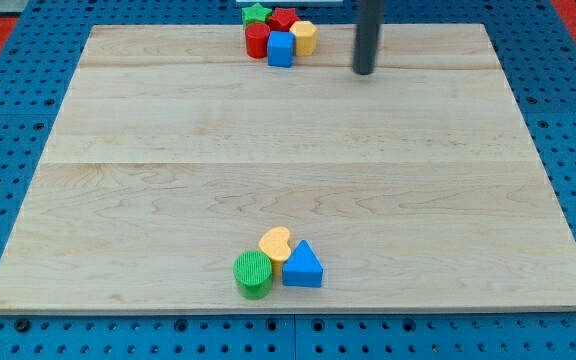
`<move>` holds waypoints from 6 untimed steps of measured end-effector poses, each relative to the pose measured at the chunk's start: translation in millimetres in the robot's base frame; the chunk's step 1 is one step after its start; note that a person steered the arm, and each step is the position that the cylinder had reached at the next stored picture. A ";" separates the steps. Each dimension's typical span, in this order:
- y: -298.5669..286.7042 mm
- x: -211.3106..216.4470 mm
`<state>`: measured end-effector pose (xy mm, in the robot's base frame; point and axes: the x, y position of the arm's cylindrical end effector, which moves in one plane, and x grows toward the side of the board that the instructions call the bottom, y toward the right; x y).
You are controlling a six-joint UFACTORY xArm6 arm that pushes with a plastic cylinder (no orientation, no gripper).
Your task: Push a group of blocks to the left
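Here, my bare tip, holding nothing, sits at three o'clock of the yellow hexagon; an off-centre shove could scatter that cluster.

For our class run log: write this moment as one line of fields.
tip: my tip at view's top, right of top cluster, apart | nearest: yellow block | top cluster: five blocks | bottom cluster: three blocks, untouched
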<state>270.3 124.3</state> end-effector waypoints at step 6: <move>-178.0 -77.3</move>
<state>193.0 -53.7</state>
